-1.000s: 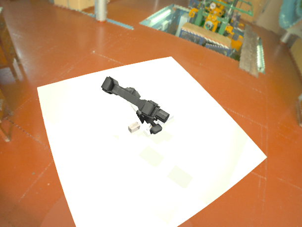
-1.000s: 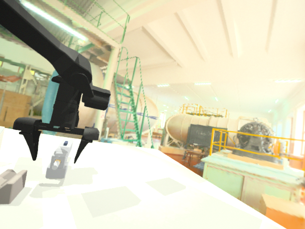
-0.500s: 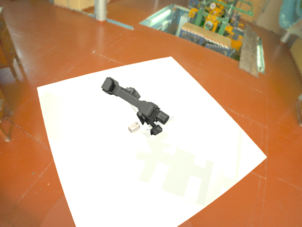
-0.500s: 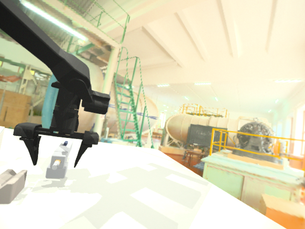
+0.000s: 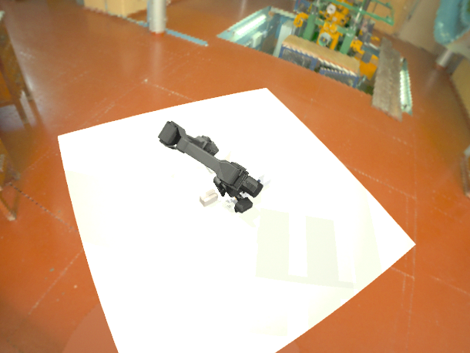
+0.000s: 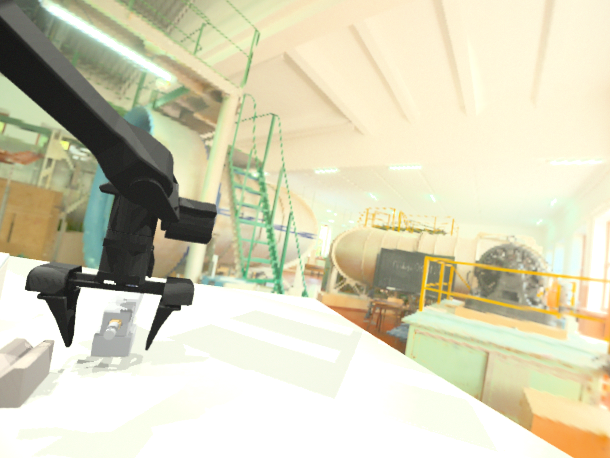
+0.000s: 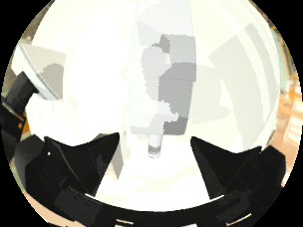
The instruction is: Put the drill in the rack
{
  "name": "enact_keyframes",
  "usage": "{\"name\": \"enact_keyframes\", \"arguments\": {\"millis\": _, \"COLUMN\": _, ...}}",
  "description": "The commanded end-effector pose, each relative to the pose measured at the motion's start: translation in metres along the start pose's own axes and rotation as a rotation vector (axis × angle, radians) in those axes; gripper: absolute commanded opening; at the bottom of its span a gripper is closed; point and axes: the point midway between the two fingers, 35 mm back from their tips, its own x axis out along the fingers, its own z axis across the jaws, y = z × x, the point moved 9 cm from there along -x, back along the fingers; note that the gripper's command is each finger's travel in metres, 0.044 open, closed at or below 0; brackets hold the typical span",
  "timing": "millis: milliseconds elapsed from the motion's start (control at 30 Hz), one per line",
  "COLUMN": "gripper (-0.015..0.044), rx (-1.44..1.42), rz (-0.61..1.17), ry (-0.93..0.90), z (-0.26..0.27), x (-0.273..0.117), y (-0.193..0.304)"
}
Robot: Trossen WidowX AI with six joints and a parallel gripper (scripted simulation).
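Observation:
A pale grey block fixture (image 6: 111, 348) (image 7: 174, 102) stands on the white table; its far end (image 5: 266, 179) shows past the arm. The drill (image 6: 109, 332) (image 7: 154, 144) sticks out of its near end as a short pale cylinder, with orange beside it in the exterior view. A tiny dark blue spot, possibly the key, shows beside the arm in the top view; the key is otherwise hidden. The rack (image 5: 208, 199) (image 6: 29, 377) (image 7: 119, 165) is a grey-brown grooved block. My gripper (image 6: 108, 346) (image 7: 155, 138) is wide open and empty, pointing down above the drill end, with one finger on each side.
The white table (image 5: 173, 270) (image 6: 225, 425) holds the fixture and rack. The rack stands a short way from the drill end, toward the left in the exterior view. A pale box-like thing (image 7: 42, 67) stands at the left of the wrist view, next to a dark arm part.

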Motion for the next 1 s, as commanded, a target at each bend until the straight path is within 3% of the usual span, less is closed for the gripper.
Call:
{"name": "enact_keyframes", "arguments": {"millis": 0, "gripper": 0.0440, "rx": -0.006, "rz": 0.006, "ry": -0.002, "z": 0.0010, "x": 0.0085, "y": -0.0018}}
{"name": "enact_keyframes", "arguments": {"millis": 200, "gripper": 0.0440, "rx": -0.006, "rz": 0.007, "ry": -0.002, "z": 0.0016, "x": 0.0137, "y": -0.0031}}
{"name": "enact_keyframes", "arguments": {"millis": 767, "gripper": 0.0000, "rx": 0.000, "rz": 0.001, "ry": -0.002, "z": 0.0009, "x": 0.0100, "y": -0.0025}}
{"name": "enact_keyframes", "arguments": {"millis": 967, "gripper": 0.0000, "rx": 0.000, "rz": 0.001, "ry": -0.002, "z": 0.0009, "x": 0.0100, "y": -0.0025}}
